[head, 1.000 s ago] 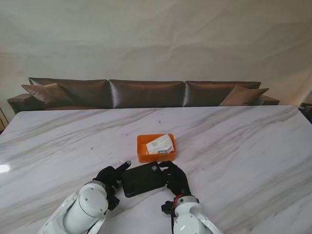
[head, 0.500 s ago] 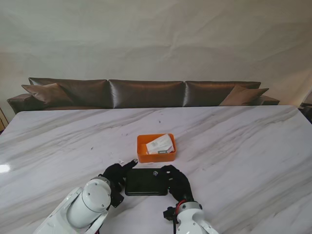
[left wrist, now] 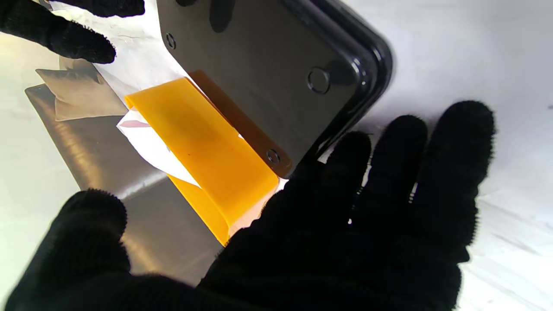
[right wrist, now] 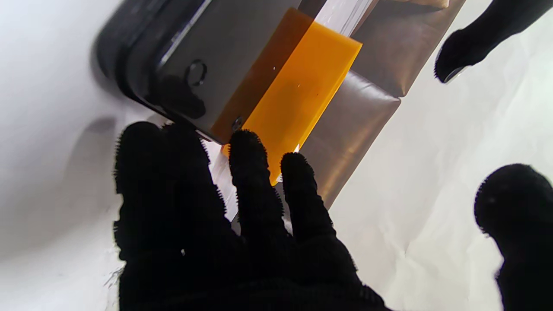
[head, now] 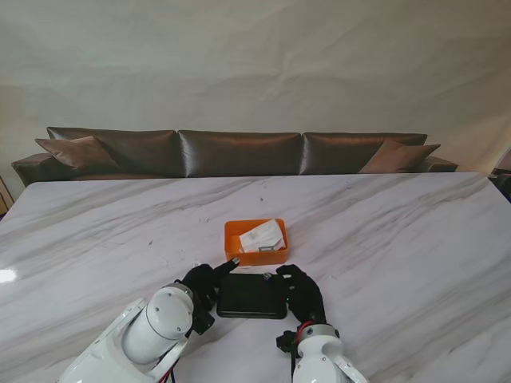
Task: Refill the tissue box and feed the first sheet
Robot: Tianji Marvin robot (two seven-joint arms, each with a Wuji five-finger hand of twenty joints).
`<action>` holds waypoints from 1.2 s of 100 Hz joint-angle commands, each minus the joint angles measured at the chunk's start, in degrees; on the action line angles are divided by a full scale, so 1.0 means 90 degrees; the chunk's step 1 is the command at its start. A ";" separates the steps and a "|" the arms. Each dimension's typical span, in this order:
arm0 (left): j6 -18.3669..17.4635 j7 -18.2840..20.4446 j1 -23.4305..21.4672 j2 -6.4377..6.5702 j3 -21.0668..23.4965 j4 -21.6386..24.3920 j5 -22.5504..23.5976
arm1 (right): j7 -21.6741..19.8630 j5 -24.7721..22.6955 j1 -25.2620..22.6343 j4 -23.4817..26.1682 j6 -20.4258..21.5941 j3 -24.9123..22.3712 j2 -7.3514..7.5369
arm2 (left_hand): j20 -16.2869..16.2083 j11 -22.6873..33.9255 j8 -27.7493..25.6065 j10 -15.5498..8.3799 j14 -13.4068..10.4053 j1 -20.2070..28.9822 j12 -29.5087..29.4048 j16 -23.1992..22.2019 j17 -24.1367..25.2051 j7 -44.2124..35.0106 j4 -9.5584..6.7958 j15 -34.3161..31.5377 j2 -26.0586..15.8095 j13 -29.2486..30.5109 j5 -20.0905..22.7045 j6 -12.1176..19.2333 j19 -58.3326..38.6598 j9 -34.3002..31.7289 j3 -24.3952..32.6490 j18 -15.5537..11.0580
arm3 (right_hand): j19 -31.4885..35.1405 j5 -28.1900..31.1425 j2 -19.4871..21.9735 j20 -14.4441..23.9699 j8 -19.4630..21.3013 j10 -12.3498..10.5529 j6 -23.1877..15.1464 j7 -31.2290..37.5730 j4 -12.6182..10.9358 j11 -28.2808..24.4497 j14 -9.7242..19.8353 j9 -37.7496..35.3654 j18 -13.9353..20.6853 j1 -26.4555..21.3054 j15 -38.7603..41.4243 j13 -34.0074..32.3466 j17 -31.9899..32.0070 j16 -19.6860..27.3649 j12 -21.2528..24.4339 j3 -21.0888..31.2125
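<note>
Near the robot's edge of the marble table (head: 399, 231), a flat black tissue box (head: 252, 296) lies between the left hand (head: 204, 281) and right hand (head: 302, 292), both spread-fingered against its ends, just nearer than an orange tray (head: 233, 239) holding a white tissue pack (head: 263, 235).

Even soft light; glare on table (head: 6, 276); wrist views blurred close-up.

bg: brown sofa (head: 239, 152) w/ cushions | pale creased wall (head: 255, 64) | white marble table (head: 399, 231)
</note>
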State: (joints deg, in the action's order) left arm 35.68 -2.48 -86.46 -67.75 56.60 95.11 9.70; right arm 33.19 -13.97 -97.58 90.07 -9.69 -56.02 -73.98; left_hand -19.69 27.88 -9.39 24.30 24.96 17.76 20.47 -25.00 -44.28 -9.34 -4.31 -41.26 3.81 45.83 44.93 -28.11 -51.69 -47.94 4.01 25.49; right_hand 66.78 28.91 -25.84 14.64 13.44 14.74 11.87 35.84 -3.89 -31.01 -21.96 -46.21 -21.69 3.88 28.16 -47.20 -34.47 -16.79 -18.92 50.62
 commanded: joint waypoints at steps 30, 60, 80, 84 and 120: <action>0.0103 -0.0144 -0.0248 -0.0170 0.0231 -0.0169 0.0018 | -0.0034 -0.0040 0.0040 0.0006 -0.0212 -0.0030 -0.0086 | 0.0022 -0.0251 -0.0259 -0.0122 0.0428 0.0100 -0.0132 0.0131 -0.0369 -0.0751 0.0038 0.0107 -0.0189 0.0089 -0.0087 0.2310 -0.2455 0.0175 -0.0185 0.0026 | 0.0206 -0.0278 -0.0031 -0.0045 -0.0057 0.0351 0.0145 -0.0162 0.0048 0.0301 0.0140 0.1066 0.0073 0.0381 0.0203 -0.0231 -0.0578 -0.0092 0.0195 -0.0015; -0.0123 -0.0343 -0.0422 -0.0227 0.0677 -0.0191 -0.0285 | -0.0045 0.0151 -0.0138 0.0591 -0.1035 -0.0341 -0.0131 | 0.0133 -0.0178 -0.0152 -0.0131 0.0365 0.0125 -0.0103 0.0155 -0.0387 -0.0553 0.0045 0.0118 -0.0205 0.0133 -0.0066 0.1347 -0.2462 0.0087 -0.0191 -0.0025 | 0.0196 0.0082 -0.0212 -0.0519 -0.0402 0.1575 0.1615 -0.0402 0.0005 -0.0116 -0.0133 0.1026 -0.0352 0.0266 0.0127 -0.0525 -0.1139 0.0021 0.0154 0.0000; 0.0032 -0.0535 -0.0453 -0.0354 0.0959 -0.0213 -0.0818 | -0.0340 0.0633 -0.0260 0.1162 -0.1860 -0.0551 -0.0170 | 0.0172 -0.0084 -0.0147 -0.0127 0.0375 0.0270 -0.0075 0.0155 -0.0404 -0.0597 0.0027 0.0081 -0.0193 0.0238 0.0291 0.0845 -0.2468 -0.0180 -0.0116 -0.0009 | 0.0153 0.0839 -0.0314 -0.0913 -0.0490 0.1637 0.1716 -0.0421 0.0045 -0.0036 -0.0431 0.0309 -0.0708 0.0065 0.0203 -0.0566 -0.1291 0.0026 0.0237 -0.0013; 0.0082 -0.0576 -0.0452 -0.0389 0.1019 -0.0209 -0.0980 | -0.0413 0.0760 -0.0276 0.1239 -0.1962 -0.0589 -0.0174 | 0.0179 -0.0082 -0.0150 -0.0143 0.0368 0.0327 -0.0078 0.0156 -0.0415 -0.0615 0.0021 0.0074 -0.0186 0.0260 0.0360 0.0792 -0.2469 -0.0229 -0.0083 -0.0021 | 0.0100 0.0921 -0.0312 -0.0993 -0.0506 0.1641 0.1705 -0.0441 0.0046 0.0007 -0.0505 0.0284 -0.0751 0.0015 0.0210 -0.0471 -0.1238 0.0015 0.0252 -0.0023; 0.0370 -0.0667 -0.0287 -0.0600 0.1283 -0.0464 -0.2208 | -0.0653 0.1603 -0.0241 0.1351 -0.2543 -0.0775 -0.0266 | 0.0297 -0.0211 -0.0143 -0.0110 0.0500 0.0394 -0.0141 0.0156 -0.0190 -0.0613 0.0037 0.0123 -0.0223 0.0014 0.0415 0.0769 -0.2234 -0.0198 0.0014 0.0047 | -0.0072 0.1133 -0.0195 -0.1214 -0.0524 0.1562 0.1619 -0.0555 0.0016 0.0232 -0.0601 0.0103 -0.0794 -0.0264 0.0291 -0.0176 -0.1055 -0.0060 0.0346 -0.0138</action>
State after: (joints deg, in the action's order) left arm 39.80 -9.20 -88.56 -72.52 68.04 92.46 -8.69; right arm 28.56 1.49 -99.85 102.44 -30.52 -62.73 -75.95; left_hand -18.03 29.72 -10.95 20.39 25.16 21.22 21.24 -24.18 -45.99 -14.66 -4.31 -43.84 3.81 46.97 47.38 -20.02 -51.87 -49.53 4.03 25.75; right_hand 66.23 37.52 -27.47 4.88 9.32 28.00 25.04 31.14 -3.89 -29.39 -24.75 -43.98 -26.49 2.07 28.93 -49.96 -43.67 -16.67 -16.61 50.70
